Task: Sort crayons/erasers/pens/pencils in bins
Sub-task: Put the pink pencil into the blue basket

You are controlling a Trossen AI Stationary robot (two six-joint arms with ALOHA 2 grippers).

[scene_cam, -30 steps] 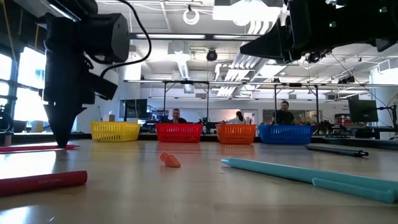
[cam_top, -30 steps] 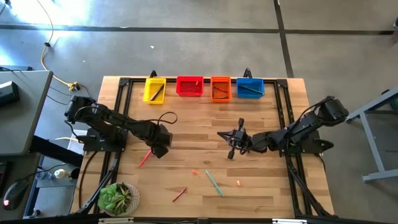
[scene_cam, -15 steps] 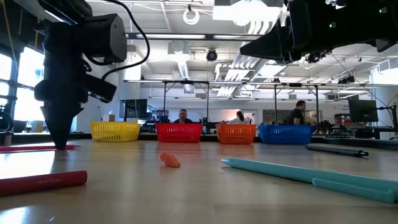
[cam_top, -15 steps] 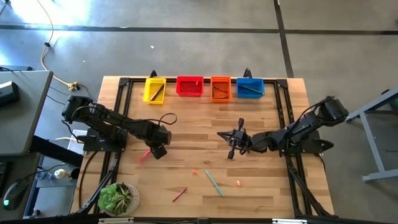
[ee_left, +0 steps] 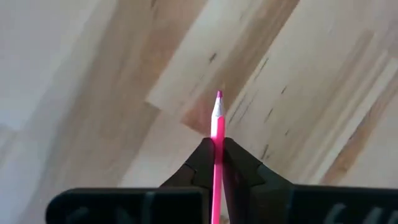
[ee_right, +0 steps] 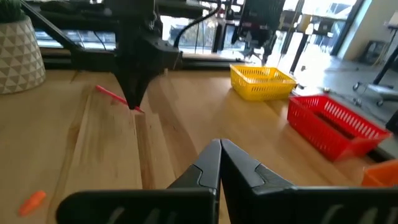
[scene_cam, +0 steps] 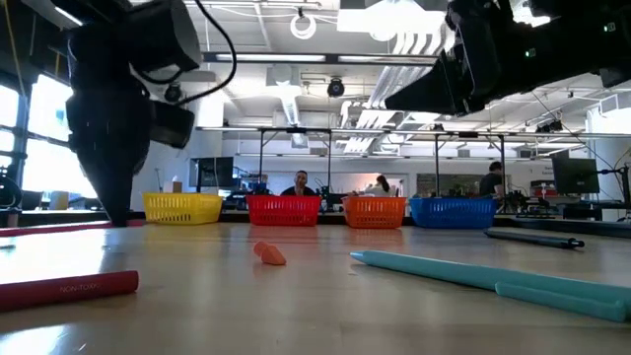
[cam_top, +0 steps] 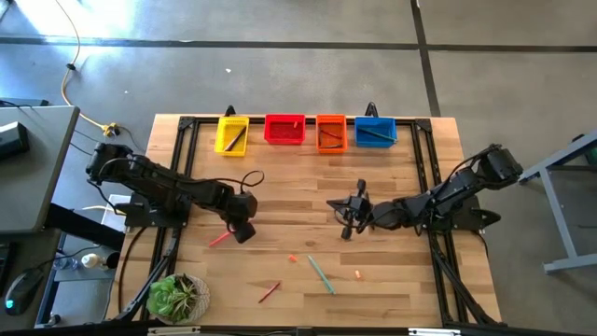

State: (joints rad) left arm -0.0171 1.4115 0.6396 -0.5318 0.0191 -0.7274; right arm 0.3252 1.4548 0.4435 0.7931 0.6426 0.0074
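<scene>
My left gripper stands left of the table's centre, fingers down, shut on a pink pencil. The pencil also shows in the left wrist view and the right wrist view. My right gripper hangs shut and empty over the table's centre. Yellow, red, orange and blue bins line the far edge. On the near half lie a red crayon, a teal pen and two erasers. My left gripper pinches the pink pencil between its two fingers, close behind the sharpened tip, which pokes out past them. The fingers come from above, pointing down. The long shaft reaches out toward the near left, about level; whether it is clear of the table I cannot tell.
A potted plant stands at the near left corner. In the low view a dark pen lies at the right. Black frame rails run along both sides of the table. People sit in the room beyond the bins.
My left gripper has shifted a little toward the table's near edge, and the pink pencil has moved with it. In the low view the pencil's shaft stands slightly higher than before.
</scene>
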